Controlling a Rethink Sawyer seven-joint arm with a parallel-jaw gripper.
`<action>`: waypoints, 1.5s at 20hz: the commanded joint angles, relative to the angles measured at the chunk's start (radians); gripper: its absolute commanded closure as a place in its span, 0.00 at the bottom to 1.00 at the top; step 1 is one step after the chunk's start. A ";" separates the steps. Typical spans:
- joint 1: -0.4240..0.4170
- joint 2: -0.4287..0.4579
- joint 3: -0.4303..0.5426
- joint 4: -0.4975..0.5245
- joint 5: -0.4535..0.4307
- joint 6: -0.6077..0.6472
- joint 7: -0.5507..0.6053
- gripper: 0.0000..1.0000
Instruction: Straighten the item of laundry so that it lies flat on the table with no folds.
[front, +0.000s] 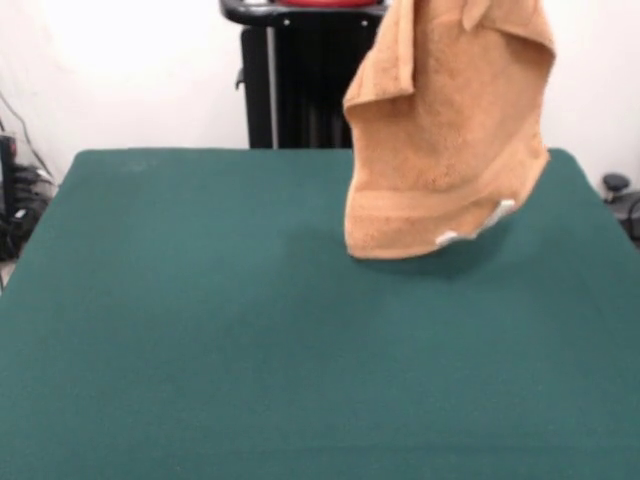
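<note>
Not much of the robot shows here, honestly. You get the pedestal (300, 85) at the far side of the table: a boxy black column with a slim pale upright bar (272, 90) running down its left part, kind of silvery grey. On top sits a flat black plate (290, 14) with a rounded, glossy rim that overhangs the column a little, and right above that there's a thin sliver of red (325, 3) at the very top edge. A small black knob or bracket (240, 77) sticks out of the column's left side. Can't make out any cables, screws or markings on it.
</note>
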 joint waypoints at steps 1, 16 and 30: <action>0.005 0.019 0.004 -0.039 0.012 0.192 0.312 1.00; -0.066 0.156 0.050 -0.343 -0.010 0.394 0.299 1.00; -0.120 0.374 0.067 -0.746 -0.015 0.580 0.308 1.00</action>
